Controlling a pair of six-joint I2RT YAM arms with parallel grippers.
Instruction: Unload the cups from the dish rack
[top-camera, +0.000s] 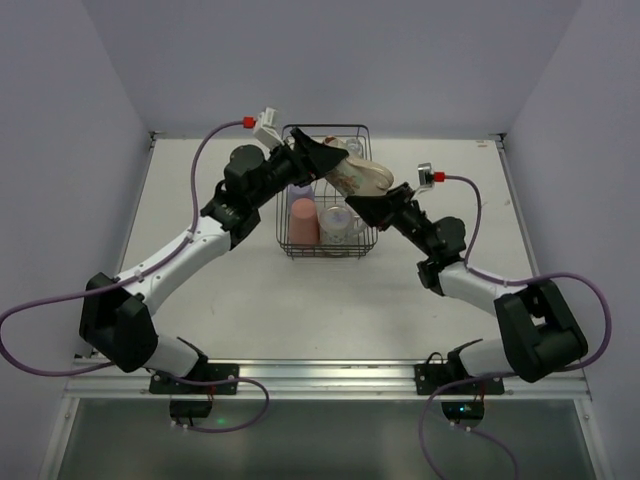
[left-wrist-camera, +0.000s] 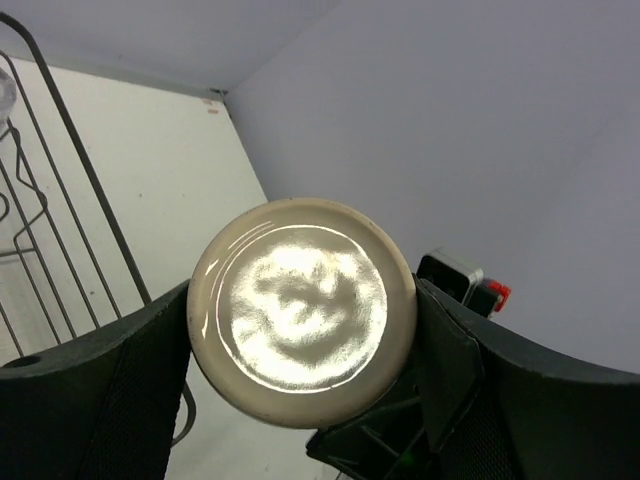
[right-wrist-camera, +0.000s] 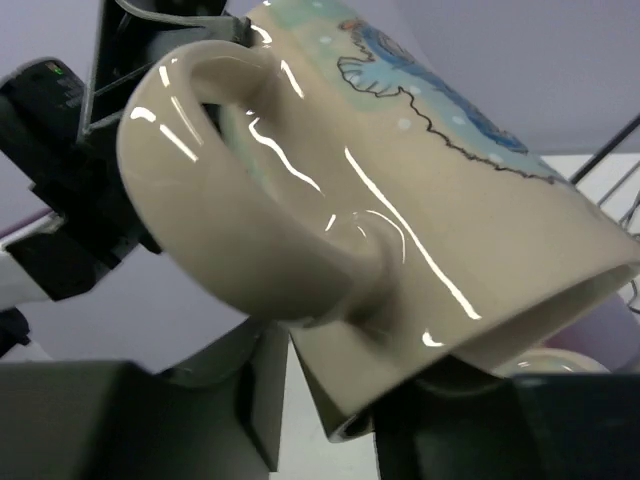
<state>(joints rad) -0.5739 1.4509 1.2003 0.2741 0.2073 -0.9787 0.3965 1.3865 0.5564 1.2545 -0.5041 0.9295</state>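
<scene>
Your left gripper (top-camera: 318, 160) has the mug (top-camera: 358, 176) clamped across its base with the jaws wide. It holds the mug on its side in the air over the right side of the rack (top-camera: 330, 254), rim and handle turned toward your right arm. That looks like a handover. Your right gripper (right-wrist-camera: 330, 425) sits at the lower rim by the handle, mostly closed; you cannot tell if it grips. The pink cup (top-camera: 304, 220) and others sit in the rack below.
</scene>
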